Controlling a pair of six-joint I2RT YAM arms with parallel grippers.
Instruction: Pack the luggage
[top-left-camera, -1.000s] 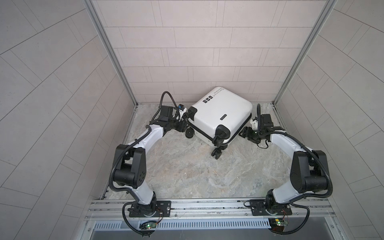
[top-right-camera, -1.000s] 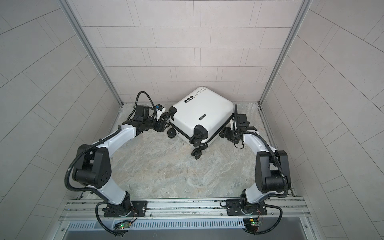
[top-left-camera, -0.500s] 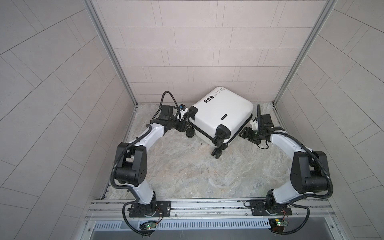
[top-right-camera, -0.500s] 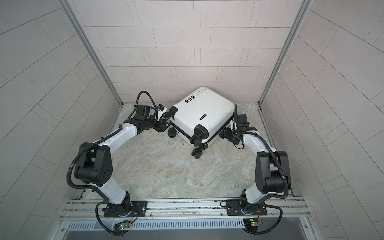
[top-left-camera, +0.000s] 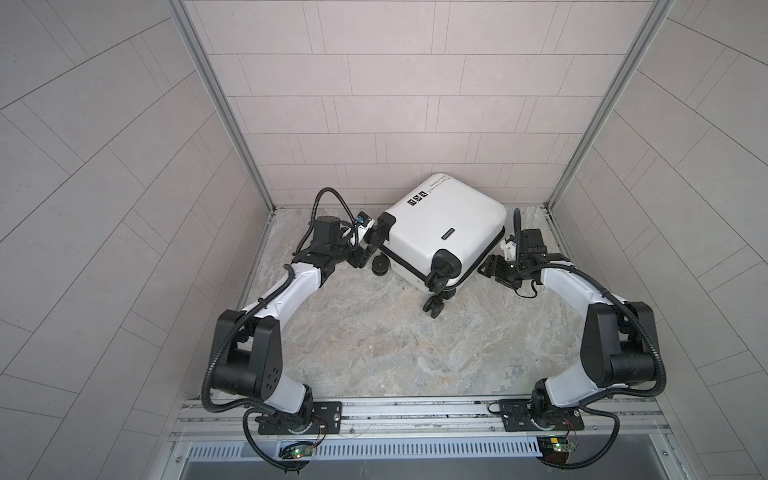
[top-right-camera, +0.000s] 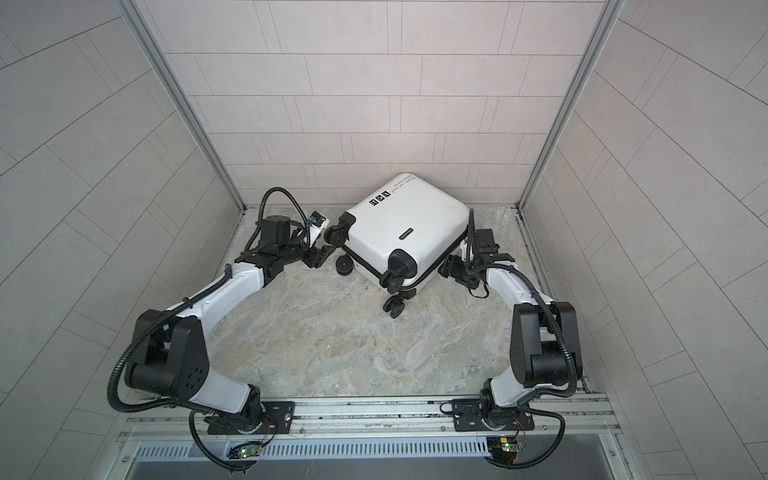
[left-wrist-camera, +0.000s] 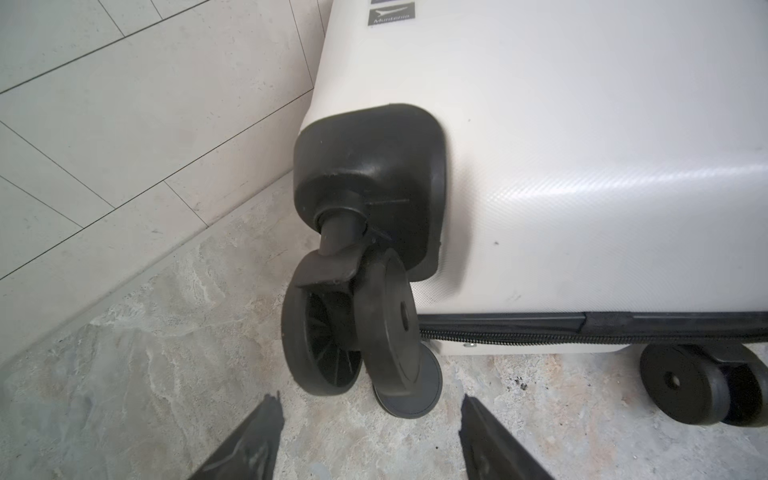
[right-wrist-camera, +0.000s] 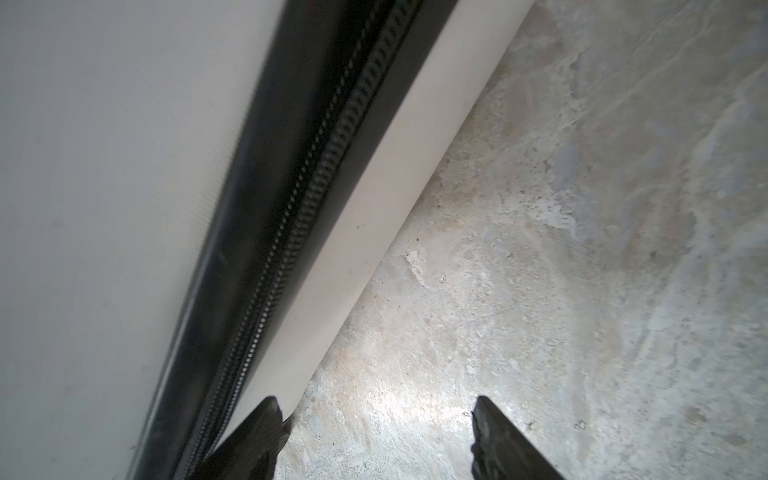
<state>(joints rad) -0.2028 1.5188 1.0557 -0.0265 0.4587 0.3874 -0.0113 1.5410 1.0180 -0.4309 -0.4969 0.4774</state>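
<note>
Mottled grey-beige stone-patterned floor (top-left-camera: 374, 345), bounded left, right and far by pale tiled walls (top-left-camera: 395, 124). One object lies directly on it, at far centre: a small white hard-shell suitcase (top-left-camera: 449, 220), closed, resting on one broad face, turned diagonally, its far corner near the far wall. In the left wrist view, a black lower wheel (left-wrist-camera: 685, 388) touches the floor.

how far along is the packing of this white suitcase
Done: the luggage lies closed, zipper joined where the wrist views show it; no loose items in view. In hand: nothing; left gripper open by a wheel, right gripper open beside the zipper. Left: seemingly little, perhaps only moving it.
</note>
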